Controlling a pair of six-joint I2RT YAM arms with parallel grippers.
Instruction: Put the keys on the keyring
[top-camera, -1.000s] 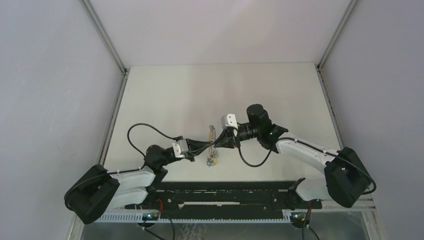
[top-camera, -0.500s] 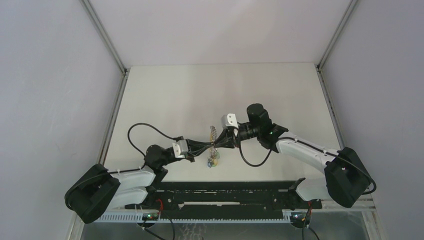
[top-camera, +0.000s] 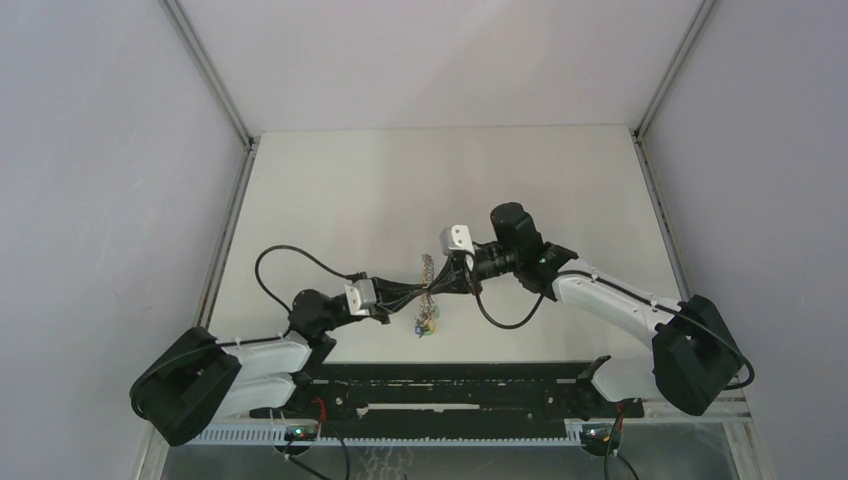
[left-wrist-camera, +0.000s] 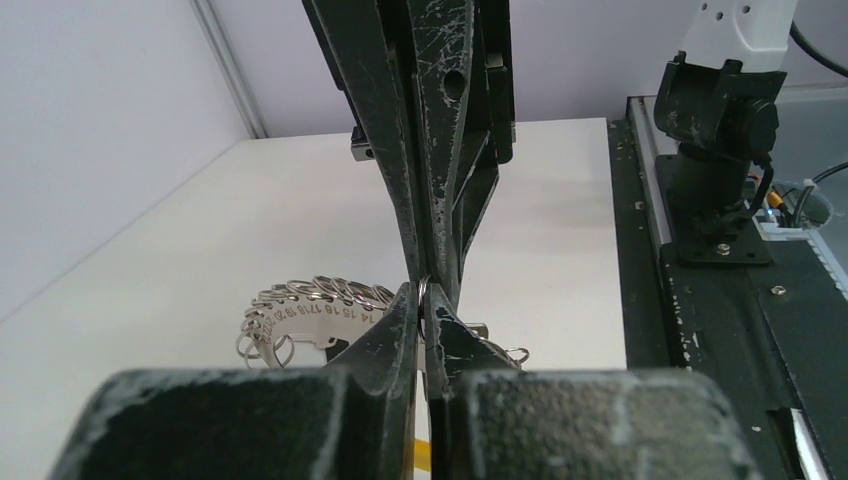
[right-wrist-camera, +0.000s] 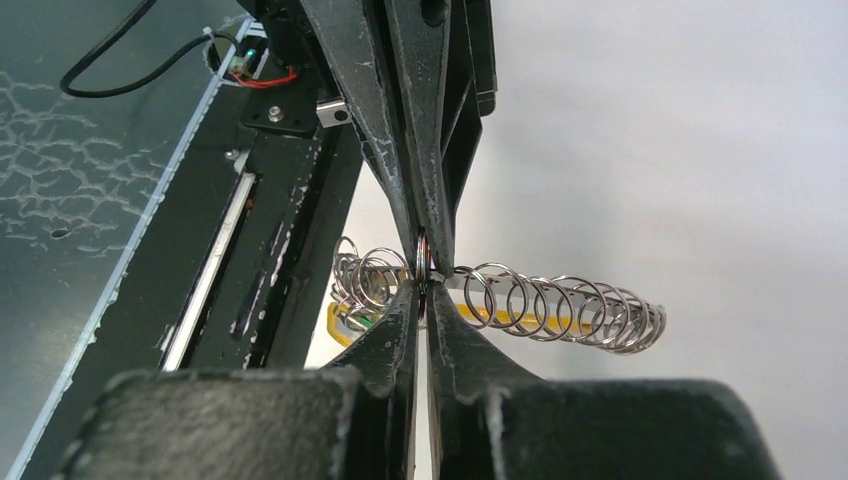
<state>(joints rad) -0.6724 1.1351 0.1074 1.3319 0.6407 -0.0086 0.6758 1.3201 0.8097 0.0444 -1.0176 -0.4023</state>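
Keyring (top-camera: 428, 268) and keys (top-camera: 425, 322) hang at the meeting point of two robot arms above a white table (top-camera: 400, 170), near its middle and somewhat toward the black rail (top-camera: 450, 385) along the near edge. Bare tabletop stretches beyond the arms to the far edge and out to both side walls, all well apart from the grippers.

Left gripper (top-camera: 423, 292) and right gripper (top-camera: 437, 286) meet tip to tip, each with its fingers pressed almost together. The wrist views show one thin silvery loop, seen edge-on, caught in the narrow slit of both pinches, so each gripper clamps the same spot from opposite sides.

From that spot the keyring runs off as a curved row of small overlapping rings (right-wrist-camera: 560, 300), coiled in look, reaching toward the far side of the table in the top view. The left wrist view shows a numbered metal strip (left-wrist-camera: 320, 318) lying along the row, its figures reading from 14 upward.

The keys, a small bunch showing yellow and green, hang just nearer the rail than the gripper tips. Their blades are too small to make out.
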